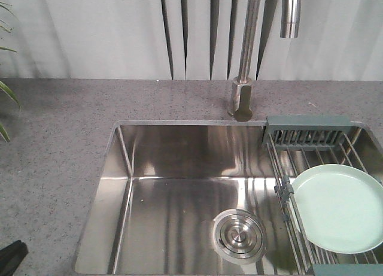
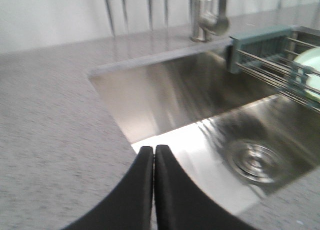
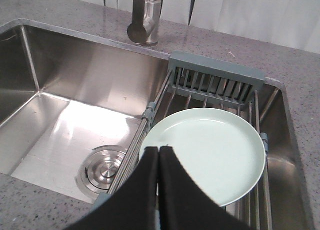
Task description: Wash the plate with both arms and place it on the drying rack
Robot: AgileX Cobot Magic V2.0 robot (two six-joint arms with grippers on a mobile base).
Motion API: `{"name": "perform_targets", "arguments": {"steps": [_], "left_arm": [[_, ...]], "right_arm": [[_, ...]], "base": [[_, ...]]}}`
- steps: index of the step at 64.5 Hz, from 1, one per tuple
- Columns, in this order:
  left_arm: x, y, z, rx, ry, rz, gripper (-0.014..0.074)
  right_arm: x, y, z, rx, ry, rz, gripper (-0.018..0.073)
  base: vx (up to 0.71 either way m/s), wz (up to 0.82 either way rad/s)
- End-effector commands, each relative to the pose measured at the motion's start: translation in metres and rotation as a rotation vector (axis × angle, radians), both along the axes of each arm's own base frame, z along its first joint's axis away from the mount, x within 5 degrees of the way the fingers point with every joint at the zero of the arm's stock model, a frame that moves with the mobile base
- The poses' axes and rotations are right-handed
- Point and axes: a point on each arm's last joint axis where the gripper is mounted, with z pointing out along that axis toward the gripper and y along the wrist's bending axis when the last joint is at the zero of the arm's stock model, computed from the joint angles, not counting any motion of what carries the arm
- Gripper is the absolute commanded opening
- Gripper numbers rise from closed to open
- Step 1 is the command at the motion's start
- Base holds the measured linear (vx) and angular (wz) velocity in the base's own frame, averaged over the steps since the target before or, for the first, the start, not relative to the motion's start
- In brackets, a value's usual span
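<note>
The pale mint-green plate lies flat on the drying rack, which spans the right end of the sink. In the right wrist view my right gripper is shut with nothing in it. Its tips hover over the near-left rim of the plate, which rests on the rack's wire bars. My left gripper is also shut and holds nothing. It sits over the counter, left of the sink's front-left corner, far from the plate and the rack. The front view shows only a black bit of arm in the bottom left corner.
A steel sink basin with a round drain is set in a grey speckled counter. A tall steel faucet rises behind the sink, its spout hanging above. Plant leaves show at the far left.
</note>
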Motion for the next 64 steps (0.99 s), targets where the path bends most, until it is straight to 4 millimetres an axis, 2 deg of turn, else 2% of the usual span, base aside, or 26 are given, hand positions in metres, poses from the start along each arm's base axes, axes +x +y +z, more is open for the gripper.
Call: {"name": "perform_targets", "arguments": {"steps": [1, 9, 19, 30, 46, 64], "left_arm": [[0.0, 0.008, -0.001, -0.011, -0.065, 0.096, -0.0006], [-0.002, 0.018, 0.004, -0.03, -0.135, 0.23, -0.0006], [-0.011, 0.024, 0.007, -0.033, -0.206, 0.304, -0.0006], [-0.013, 0.026, 0.003, 0.023, -0.187, 0.33, -0.0006], [-0.012, 0.028, 0.003, -0.111, -0.15, 0.373, -0.0006], [-0.012, 0.028, 0.003, -0.115, -0.15, 0.374, -0.0006]], "right_arm": [[0.002, 0.0, 0.012, 0.009, -0.074, -0.002, -0.001], [0.002, 0.0, 0.012, 0.009, -0.074, -0.002, -0.001], [0.002, 0.0, 0.012, 0.009, -0.074, -0.002, -0.001], [0.002, 0.0, 0.012, 0.009, -0.074, -0.002, -0.001], [0.002, 0.0, 0.012, 0.01, -0.073, -0.002, -0.001], [0.002, 0.0, 0.012, 0.01, -0.073, -0.002, -0.001]], "base": [[0.0, 0.0], [0.0, 0.0], [0.0, 0.0], [0.0, 0.0], [0.0, 0.0], [0.0, 0.0]]}}
